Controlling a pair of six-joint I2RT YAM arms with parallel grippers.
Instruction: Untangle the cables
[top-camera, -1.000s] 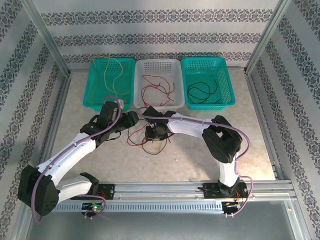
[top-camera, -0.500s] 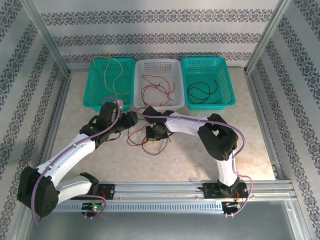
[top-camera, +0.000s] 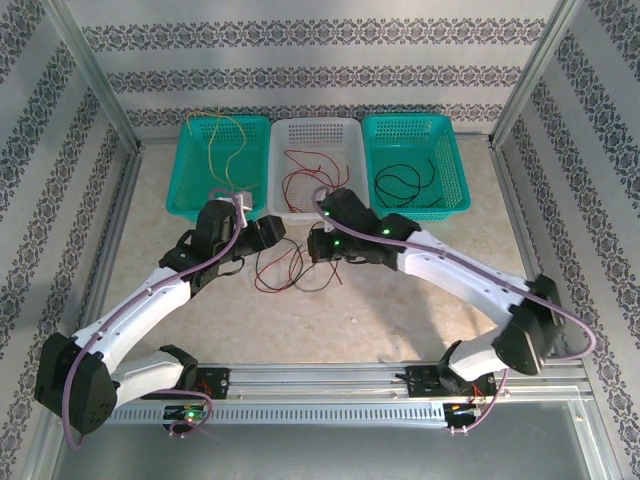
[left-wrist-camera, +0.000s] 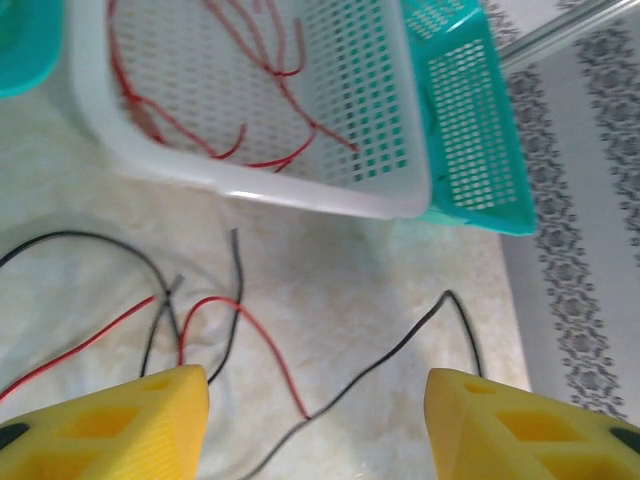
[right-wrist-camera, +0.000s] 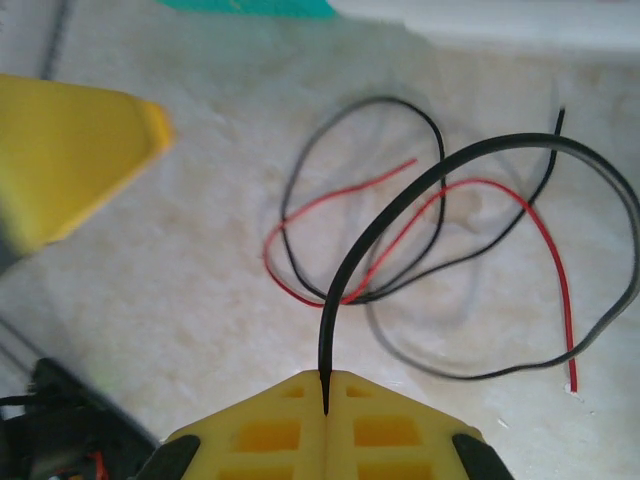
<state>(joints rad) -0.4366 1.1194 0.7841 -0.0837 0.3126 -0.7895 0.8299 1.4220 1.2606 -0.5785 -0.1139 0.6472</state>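
Cables (top-camera: 283, 268) lie just ahead of my left gripper (left-wrist-camera: 315, 390), now wider (jaws well apart); right gripper (right-wrist-camera: 326, 382) has clamped the black cable (right-wrist-camera: 380, 215).

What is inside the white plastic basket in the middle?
Thin red cables lie loose inside the white basket. Its near edge is partly covered by the right arm.

Thin red and black cables (top-camera: 285, 270) lie looped across each other on the worktop, just before the white basket (top-camera: 283, 208). One black cable (right-wrist-camera: 400, 200) arches up from the loops, its end pinched in the right gripper (right-wrist-camera: 325, 378). Other red cables (top-camera: 315, 170) lie inside the white basket.
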